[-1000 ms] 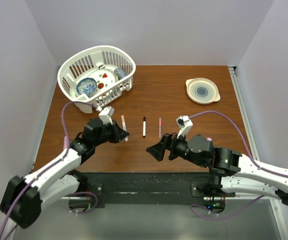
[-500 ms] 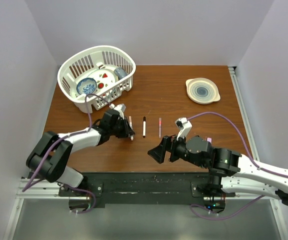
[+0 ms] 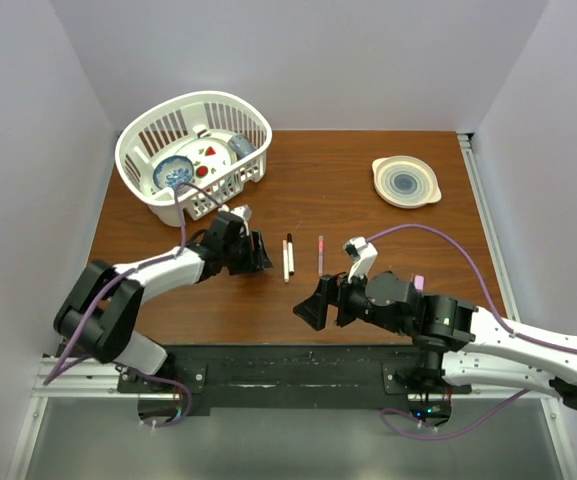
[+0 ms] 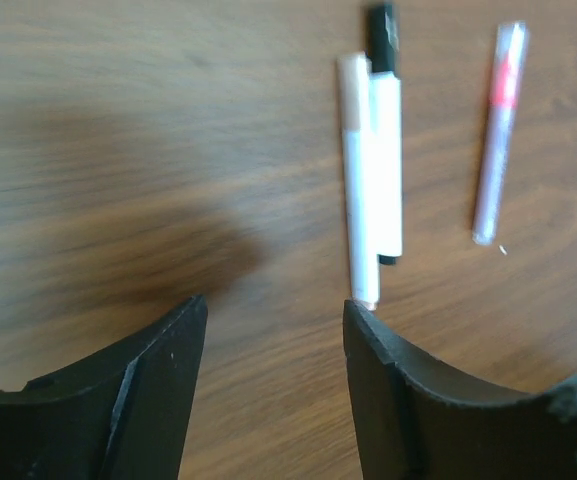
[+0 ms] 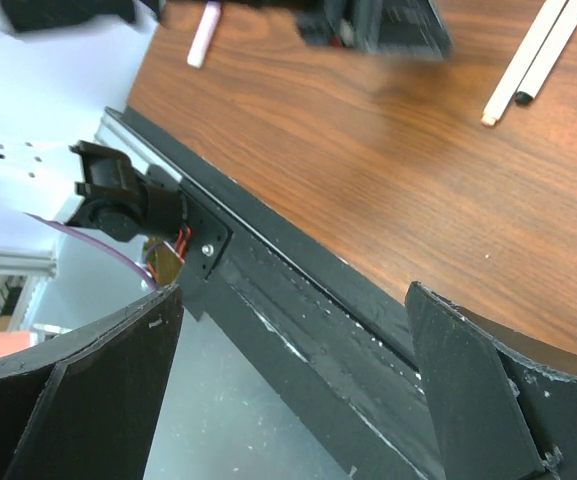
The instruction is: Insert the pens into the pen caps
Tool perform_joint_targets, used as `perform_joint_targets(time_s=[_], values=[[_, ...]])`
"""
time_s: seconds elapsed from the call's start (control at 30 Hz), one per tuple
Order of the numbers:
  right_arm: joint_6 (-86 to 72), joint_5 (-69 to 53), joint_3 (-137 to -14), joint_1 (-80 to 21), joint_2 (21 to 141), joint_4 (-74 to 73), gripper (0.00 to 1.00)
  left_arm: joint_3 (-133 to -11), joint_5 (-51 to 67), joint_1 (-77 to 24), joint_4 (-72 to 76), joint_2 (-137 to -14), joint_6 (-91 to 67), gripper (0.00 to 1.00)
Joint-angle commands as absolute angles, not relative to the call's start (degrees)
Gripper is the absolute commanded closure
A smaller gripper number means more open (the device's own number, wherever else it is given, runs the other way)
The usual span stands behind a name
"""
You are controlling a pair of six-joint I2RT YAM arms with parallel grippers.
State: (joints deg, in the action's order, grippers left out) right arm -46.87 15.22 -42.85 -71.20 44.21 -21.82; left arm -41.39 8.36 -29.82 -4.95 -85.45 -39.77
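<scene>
Pens (image 3: pixel 287 258) bunch up — pale pen (image 4: pixel 356 180) now lies shoved against black-tipped pen (image 4: pixel 386 150) (harder to grasp singly, I judge); left gripper (image 4: pixel 273 312) and right gripper (image 5: pixel 293 300) both gape empty.

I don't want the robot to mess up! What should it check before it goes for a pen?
1. Check the left gripper is open and empty: ok, fingers apart, nothing between.
2. Check the right gripper is open and empty: ok.
3. Every pen easy to grab alone: not ok, the pinkish-ended white pen and the black-ended white pen lie touching, side by side.
4. Check the lilac pen is clear of the others: ok, it lies apart.
5. Loose cap found: cannot tell; the small pink piece by the right arm is too small to name.
</scene>
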Motion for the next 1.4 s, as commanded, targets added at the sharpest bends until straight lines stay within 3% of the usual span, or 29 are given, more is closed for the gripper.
perform_joint_targets(time_s=[0.0, 0.1, 0.3, 0.47, 0.63, 0.83, 1.03, 1.17, 1.37], values=[[-46.5, 13.3, -45.6, -71.3, 45.3, -20.7, 0.04, -51.3, -16.4, -29.2, -25.2, -77.3, -39.7, 0.38], [-46.8, 12.5, -45.8, -71.2, 45.9, -20.9, 0.05, -53.0, -30.3, -27.4, -33.4, -74.9, -40.3, 0.39], [-46.7, 11.4, -47.8, -71.2, 47.7, -23.5, 0.05, -50.3, -38.8, -21.2, -36.0, -72.2, -31.1, 0.36], [-46.4, 11.0, -49.4, -71.2, 49.5, -25.6, 0.05, -50.2, -37.6, -17.0, -35.1, -72.9, -16.0, 0.32], [-44.8, 11.2, -54.0, -71.3, 51.6, -29.4, 0.06, -50.8, -27.5, -6.1, -33.0, -76.2, -6.7, 0.31], [-44.1, 10.7, -56.5, -71.2, 52.8, -30.3, 0.06, -49.5, -22.6, 3.6, -31.3, -83.9, -4.1, 0.3], [-43.7, 9.7, -57.8, -71.3, 53.9, -32.8, 0.07, -50.9, -19.1, 5.7, -33.0, -91.7, -3.0, 0.3], [-41.9, 10.5, -59.0, -71.2, 54.1, -34.4, 0.07, -52.1, -18.8, 6.2, -34.3, -91.2, -5.2, 0.34], [-41.0, 10.8, -58.3, -71.2, 55.0, -32.7, 0.07, -52.4, -24.8, 6.5, -33.7, -82.0, -8.9, 0.32]])
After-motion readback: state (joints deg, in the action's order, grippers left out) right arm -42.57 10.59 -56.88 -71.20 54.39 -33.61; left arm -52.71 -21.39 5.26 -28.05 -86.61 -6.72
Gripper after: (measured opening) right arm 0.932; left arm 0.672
